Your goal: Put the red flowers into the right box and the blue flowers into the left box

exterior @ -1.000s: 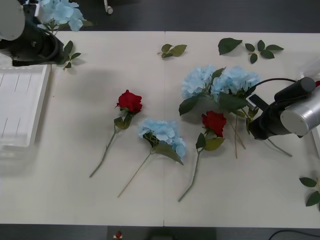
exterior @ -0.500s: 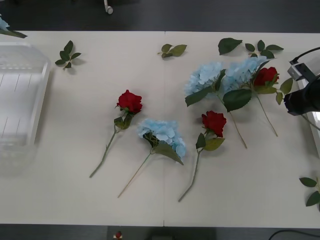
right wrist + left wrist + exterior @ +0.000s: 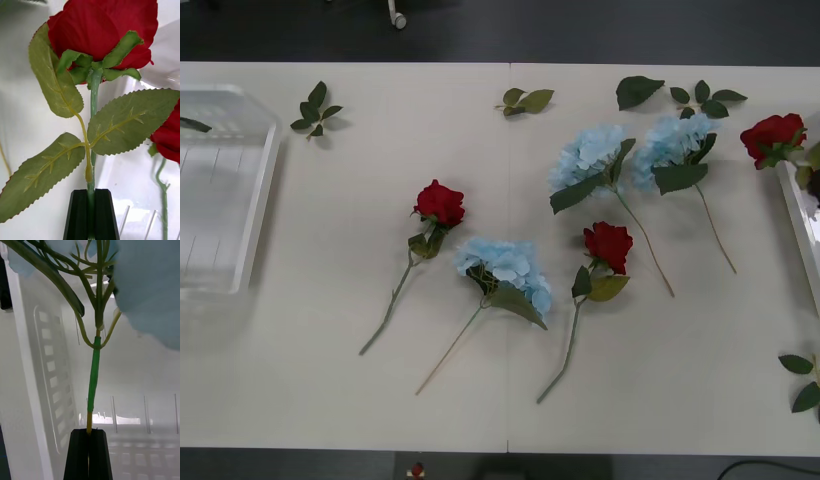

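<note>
Two grippers clamp stems: right gripper (image 3: 91, 213) holds a red rose (image 3: 103, 30) over the white tray (image 3: 797, 225); left gripper (image 3: 89, 453) holds a blue hydrangea (image 3: 150, 288) over the ribbed basket (image 3: 240, 240).

Left gripper (image 3: 89, 453) and right gripper (image 3: 91, 213) both clamped.

Loose leaf sprigs on your table (image 3: 330, 400)

Along the far edge you have one sprig at the left (image 3: 314, 109), a pair of leaves mid-table (image 3: 526, 100), and a big leaf (image 3: 637, 91) beside a small cluster (image 3: 704, 99); another sprig (image 3: 803, 380) sits at the near right edge.
</note>
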`<action>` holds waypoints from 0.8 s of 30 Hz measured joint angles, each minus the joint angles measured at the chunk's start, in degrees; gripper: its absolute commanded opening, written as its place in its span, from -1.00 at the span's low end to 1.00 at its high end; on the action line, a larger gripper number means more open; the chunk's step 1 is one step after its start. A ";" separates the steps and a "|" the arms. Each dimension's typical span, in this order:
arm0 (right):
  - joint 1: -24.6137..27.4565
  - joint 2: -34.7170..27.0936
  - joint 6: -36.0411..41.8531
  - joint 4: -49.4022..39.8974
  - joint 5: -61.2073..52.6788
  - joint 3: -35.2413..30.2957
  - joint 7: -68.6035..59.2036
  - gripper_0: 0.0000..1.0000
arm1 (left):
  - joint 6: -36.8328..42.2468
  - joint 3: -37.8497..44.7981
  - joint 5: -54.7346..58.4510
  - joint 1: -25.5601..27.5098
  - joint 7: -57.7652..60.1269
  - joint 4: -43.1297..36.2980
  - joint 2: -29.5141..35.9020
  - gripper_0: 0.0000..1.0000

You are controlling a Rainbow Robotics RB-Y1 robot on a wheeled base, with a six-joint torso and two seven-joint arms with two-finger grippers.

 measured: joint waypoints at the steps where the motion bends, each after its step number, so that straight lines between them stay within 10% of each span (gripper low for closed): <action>1: 0.00 -0.06 0.00 0.71 -0.92 -0.48 0.00 -0.89 | -1.74 -2.40 0.44 0.00 0.00 0.34 0.00 -1.00; 22: 0.00 -4.55 -1.19 14.00 -7.93 -3.37 9.46 -0.89 | -11.01 -8.58 -1.35 0.00 0.00 6.06 -7.91 -0.99; 24: 0.00 -4.48 -1.17 15.61 -7.93 -3.37 10.56 -0.89 | -11.03 -8.58 -1.72 0.00 0.00 6.08 -7.94 -0.23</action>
